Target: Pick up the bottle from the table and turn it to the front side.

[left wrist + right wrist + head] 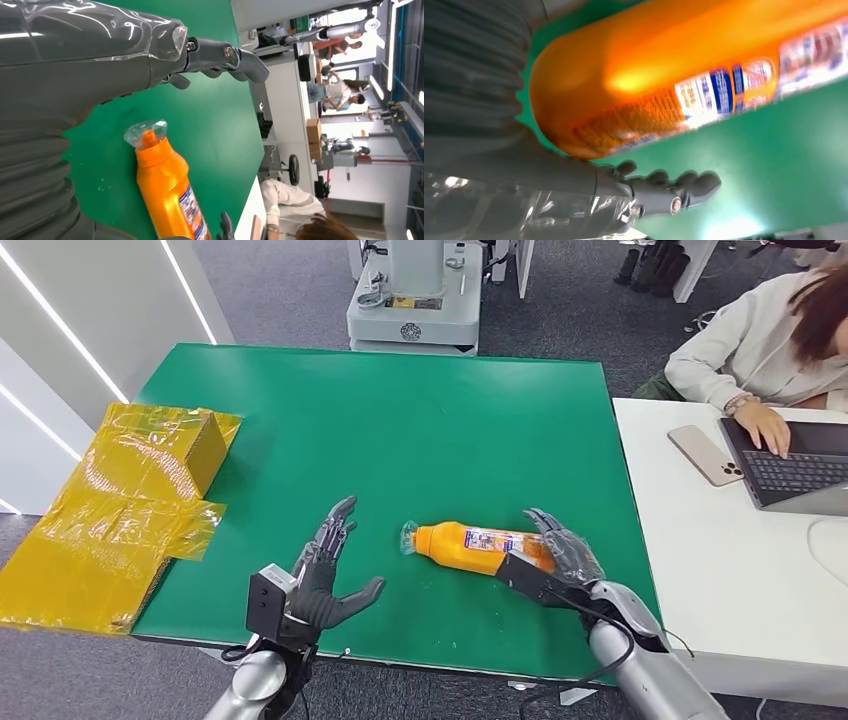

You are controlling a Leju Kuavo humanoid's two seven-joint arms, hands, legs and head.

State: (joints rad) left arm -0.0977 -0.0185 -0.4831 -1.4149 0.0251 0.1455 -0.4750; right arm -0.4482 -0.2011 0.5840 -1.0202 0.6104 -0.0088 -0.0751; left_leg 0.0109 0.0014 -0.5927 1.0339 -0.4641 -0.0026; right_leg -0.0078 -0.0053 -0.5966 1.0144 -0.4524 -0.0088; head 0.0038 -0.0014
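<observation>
Head view: the left robot hand (325, 575) hovers over the green bench (400, 430), fingers spread, holding nothing; the right robot hand (560, 555) cups the base of the orange bottle (470, 544), which lies on its side, cap toward the left robot hand. Left wrist view: the clear-capped bottle (170, 190) lies apart from the fingers (235, 57). Right wrist view: the bottle base (664, 80) sits against the palm; the grasp is not closed.
</observation>
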